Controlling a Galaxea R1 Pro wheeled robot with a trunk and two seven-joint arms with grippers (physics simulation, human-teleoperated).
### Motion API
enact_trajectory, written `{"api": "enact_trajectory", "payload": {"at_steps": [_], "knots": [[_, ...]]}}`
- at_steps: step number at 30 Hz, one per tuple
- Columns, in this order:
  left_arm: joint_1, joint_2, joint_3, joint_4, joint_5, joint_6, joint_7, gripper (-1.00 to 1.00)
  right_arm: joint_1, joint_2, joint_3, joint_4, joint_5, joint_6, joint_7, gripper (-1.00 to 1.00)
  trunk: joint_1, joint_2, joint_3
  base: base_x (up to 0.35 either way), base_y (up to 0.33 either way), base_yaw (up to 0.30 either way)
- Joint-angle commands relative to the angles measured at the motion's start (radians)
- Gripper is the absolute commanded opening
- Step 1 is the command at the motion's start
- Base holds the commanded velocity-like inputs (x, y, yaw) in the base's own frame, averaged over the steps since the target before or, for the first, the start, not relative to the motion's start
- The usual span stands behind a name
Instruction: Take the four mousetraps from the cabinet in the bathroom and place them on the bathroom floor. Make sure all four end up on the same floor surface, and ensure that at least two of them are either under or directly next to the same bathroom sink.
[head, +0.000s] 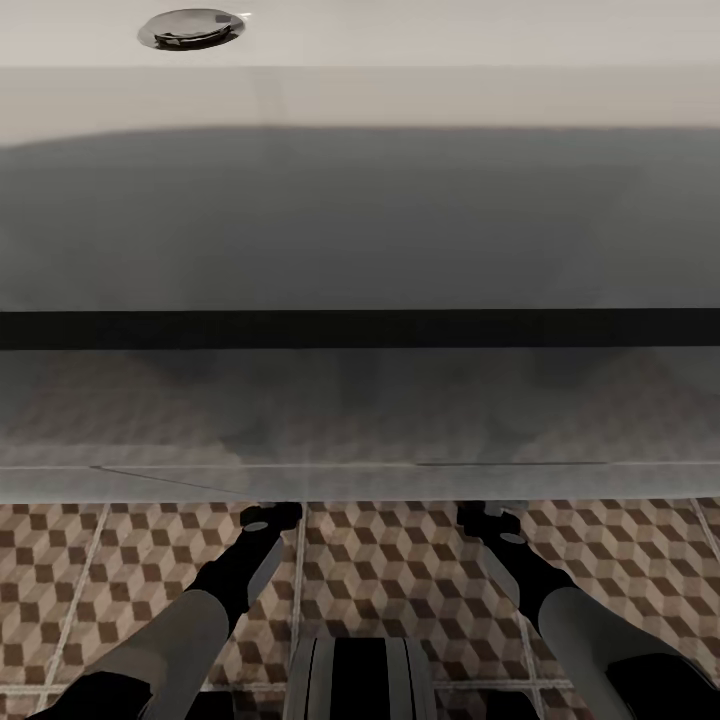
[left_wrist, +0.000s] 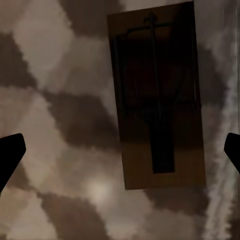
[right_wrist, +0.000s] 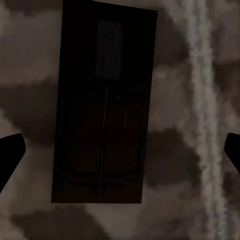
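A: While the head view looks down over the white bathroom sink (head: 360, 100) with its chrome drain (head: 192, 27), both forearms run under its front edge toward twelve o'clock, so that view hides what lies beneath.

B: And the wrist views?

A: Each has one mousetrap flat on the bathroom floor (head: 380, 570). The left wrist view shows a brown mousetrap (left_wrist: 157, 97), lit well enough to see its wire bar. The right wrist view shows another mousetrap (right_wrist: 102, 107), much darker, in shadow.

B: Which way do they lie?

A: Each long axis runs roughly twelve to six in its picture, the left one tilted slightly.

B: The grippers?

A: The left gripper (left_wrist: 120, 152) and right gripper (right_wrist: 120, 152) both stand spread wide, dark fingertips at three and nine o'clock, touching nothing, each trap lying free on the tiles.
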Motion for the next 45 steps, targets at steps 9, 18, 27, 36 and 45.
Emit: {"api": "enact_trajectory", "payload": {"at_steps": [9,18,27,36,45], "knots": [[0.001,0.002,-0.011,-0.030,0.009,0.005,0.009,1.00,0.000,-0.001,0.010,-0.001,-0.009,-0.003,-0.005,1.00,0.000,0.000,-0.001,0.000,0.000,0.000],[0.001,0.001,-0.005,-0.062,0.010,0.010,0.022,1.00,0.000,-0.001,0.012,-0.005,-0.009,-0.003,-0.005,1.00,0.000,0.000,-0.001,-0.143,0.000,0.000],[0.001,0.001,-0.007,-0.083,0.009,0.011,0.025,1.00,0.000,-0.001,0.015,-0.010,-0.009,-0.003,-0.005,1.00,0.000,0.000,-0.001,-0.315,0.000,0.000],[0.001,0.001,-0.009,-0.087,0.009,0.012,0.026,1.00,0.000,-0.001,0.020,-0.010,-0.008,-0.005,-0.005,1.00,0.000,0.000,-0.001,-0.341,0.000,0.000],[0.001,0.001,-0.010,-0.087,0.009,0.011,0.026,1.00,0.000,-0.001,0.023,-0.011,-0.007,-0.005,-0.005,1.00,0.000,0.000,-0.001,-0.345,0.000,0.000]]}}
